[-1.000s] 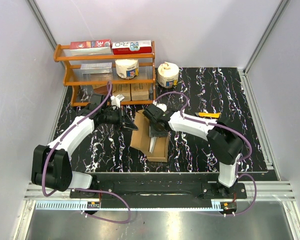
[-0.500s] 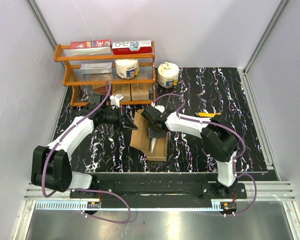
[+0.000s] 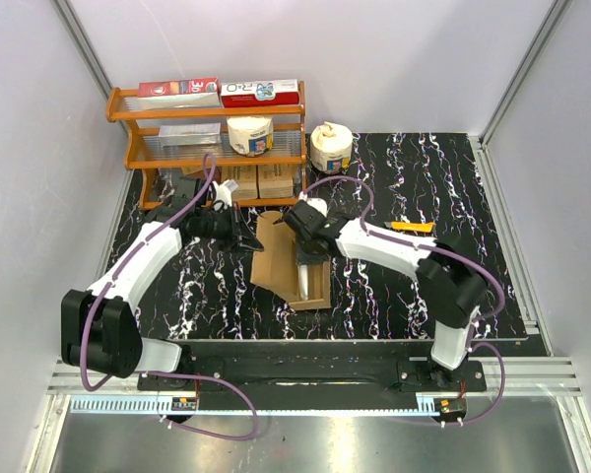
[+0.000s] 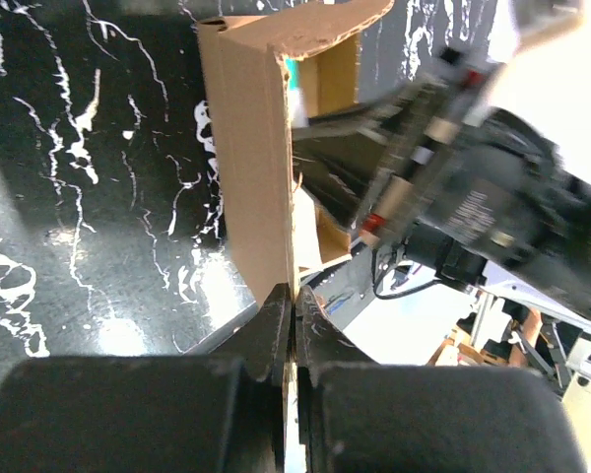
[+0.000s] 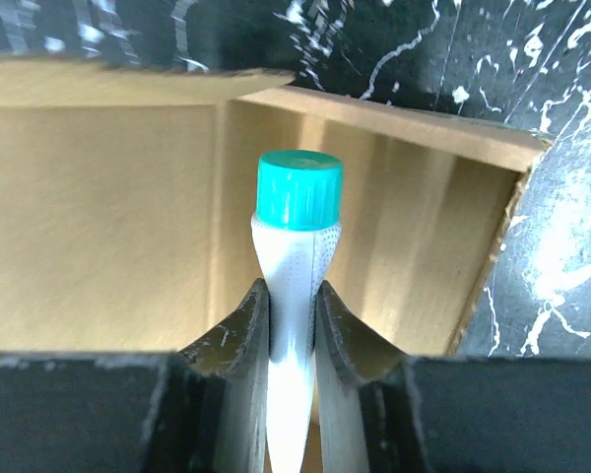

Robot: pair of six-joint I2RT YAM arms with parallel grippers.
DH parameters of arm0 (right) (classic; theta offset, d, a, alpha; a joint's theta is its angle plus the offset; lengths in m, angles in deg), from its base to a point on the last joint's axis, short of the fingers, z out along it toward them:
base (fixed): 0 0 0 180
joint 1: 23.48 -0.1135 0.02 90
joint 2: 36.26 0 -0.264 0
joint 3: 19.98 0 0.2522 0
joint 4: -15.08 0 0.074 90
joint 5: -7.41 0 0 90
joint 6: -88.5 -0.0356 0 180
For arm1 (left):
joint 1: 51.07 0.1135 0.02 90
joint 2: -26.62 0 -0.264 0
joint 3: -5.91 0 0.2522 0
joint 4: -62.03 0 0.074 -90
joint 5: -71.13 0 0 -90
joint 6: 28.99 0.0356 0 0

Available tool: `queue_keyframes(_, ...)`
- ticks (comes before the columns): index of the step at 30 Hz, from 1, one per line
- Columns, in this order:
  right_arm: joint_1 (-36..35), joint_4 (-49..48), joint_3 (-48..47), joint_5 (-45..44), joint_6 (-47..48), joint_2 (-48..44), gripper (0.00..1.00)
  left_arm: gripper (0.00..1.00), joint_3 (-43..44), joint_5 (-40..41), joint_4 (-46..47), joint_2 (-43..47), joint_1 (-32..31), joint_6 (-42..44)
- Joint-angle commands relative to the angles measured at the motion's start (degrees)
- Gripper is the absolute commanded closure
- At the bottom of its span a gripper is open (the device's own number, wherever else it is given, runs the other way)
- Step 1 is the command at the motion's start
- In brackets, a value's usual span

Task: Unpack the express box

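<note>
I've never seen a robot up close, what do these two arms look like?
The left arm and right arm match: rounded white shells on the long links, chunky black joints and bases, black tapering jaws. A purple cable loops loosely along each.

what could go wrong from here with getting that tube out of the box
1. The right tool pinches the white tube on its narrowing body below the teal cap; it could slip free on the lift.
2. The left tool holds the box flap only by its thin edge; if that slips, the flap may fall onto the right arm.
3. The tube might catch the express box wall and drag the box along.
</note>
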State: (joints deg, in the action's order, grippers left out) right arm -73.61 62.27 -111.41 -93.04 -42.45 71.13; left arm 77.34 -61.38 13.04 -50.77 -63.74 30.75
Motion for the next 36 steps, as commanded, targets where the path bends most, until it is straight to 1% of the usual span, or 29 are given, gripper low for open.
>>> queue_keyframes(1, -0.1, -4.7, -1.0, -0.7, 2.4, -11.1, 0.80, 1.00, 5.1, 6.5, -3.4, -0.7, 0.4, 2.8)
queue_keyframes(4, 0.1, -7.7, 0.1, -0.8, 4.4, -16.2, 0.78, 1.00, 5.4, 6.8, -3.6, -1.0, 0.4, 2.5)
queue_keyframes(8, 2.0, -6.3, 2.6, -2.9, 4.4, -23.4, 0.78, 1.00, 5.8, 7.6, -4.1, -1.2, 0.4, 2.8)
queue_keyframes(14, 9.4, -2.0, 9.4, -4.7, 3.7, -32.1, 0.77, 1.00, 9.6, 10.1, -7.7, -1.7, 0.9, 5.3)
queue_keyframes(17, 12.8, -0.5, 13.3, -6.1, 4.1, -34.8, 0.76, 1.00, 11.4, 10.8, -9.6, -2.3, 1.0, 6.8)
queue_keyframes(18, 13.5, -0.1, 14.1, -6.4, 4.1, -35.1, 0.76, 0.98, 11.6, 10.9, -10.1, -2.4, 1.1, 7.1)
queue_keyframes(22, 15.9, 0.9, 17.9, -7.0, 3.9, -33.9, 0.75, 0.94, 11.9, 11.4, -10.5, -2.9, 1.2, 7.6)
queue_keyframes(24, 16.5, 0.7, 19.7, -6.9, 4.0, -32.4, 0.77, 0.94, 11.9, 11.6, -10.5, -3.0, 1.2, 7.4)
queue_keyframes(27, 16.8, 0.4, 20.7, -7.3, 5.2, -28.5, 0.78, 0.94, 11.6, 11.5, -10.3, -3.2, 1.2, 7.0)
queue_keyframes(31, 17.0, -2.4, 21.4, -7.6, 6.9, -23.3, 0.78, 0.92, 11.7, 11.1, -10.1, -2.9, 1.2, 6.7)
queue_keyframes(34, 17.2, -3.7, 21.2, -7.5, 7.5, -20.0, 0.77, 0.86, 11.9, 10.8, -10.0, -2.2, 1.2, 6.4)
queue_keyframes(35, 17.3, -3.8, 21.1, -7.4, 7.5, -19.1, 0.76, 0.83, 11.9, 10.6, -9.9, -1.9, 1.2, 6.4)
queue_keyframes(36, 17.3, -3.9, 20.9, -7.3, 7.6, -18.3, 0.73, 0.81, 11.9, 10.4, -9.5, -1.8, 1.2, 6.2)
